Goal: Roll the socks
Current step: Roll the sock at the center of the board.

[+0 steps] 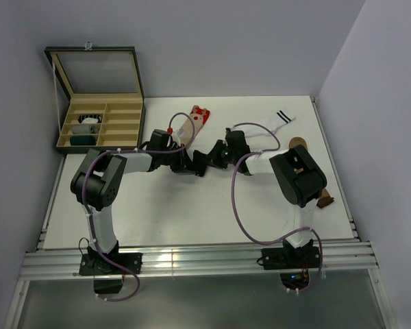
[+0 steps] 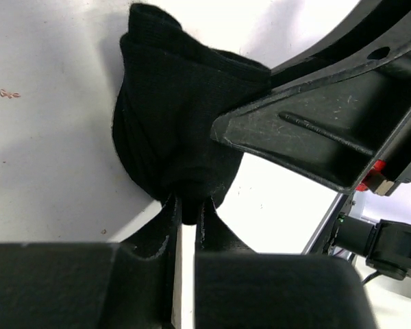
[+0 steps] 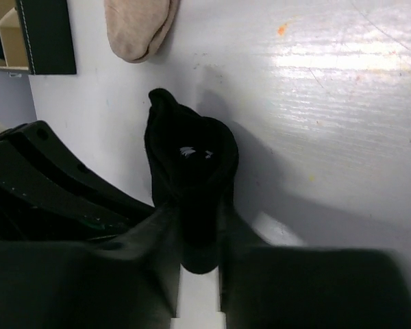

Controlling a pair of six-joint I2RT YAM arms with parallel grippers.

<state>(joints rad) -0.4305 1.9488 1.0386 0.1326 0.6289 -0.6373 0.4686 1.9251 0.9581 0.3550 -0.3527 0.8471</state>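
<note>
Two grippers meet on one soft black fabric sock [image 2: 178, 116], which sits bunched into a loose lump on the white surface [image 1: 192, 212] roughly midway between the arms. The left gripper [image 2: 186, 205] is closed tight, pinching a fold at the lump's near edge. The right gripper [image 3: 200, 229] presses its fingers against both sides of the same sock from the opposite end, gripping it. Judging by its shape, the black fabric sock is folded over and partly rolled, but its edges look slack, so the roll seems unfinished.

A beige sock with a red patterned cuff [image 1: 196, 120] lies flat just beyond the grippers, and a white sock with black stripes [image 1: 274, 125] lies flat towards the far right; neither is rolled. Brown fabric pieces [image 1: 299, 145] show beside the right arm, partly hidden, so their state is unclear.

At the far left, an open dark-framed box with beige compartments [image 1: 123, 118] holds what look like rolled bundles [image 1: 89, 125] at its left end. By that reading a few socks are done, one is in hand, and at least two remain
</note>
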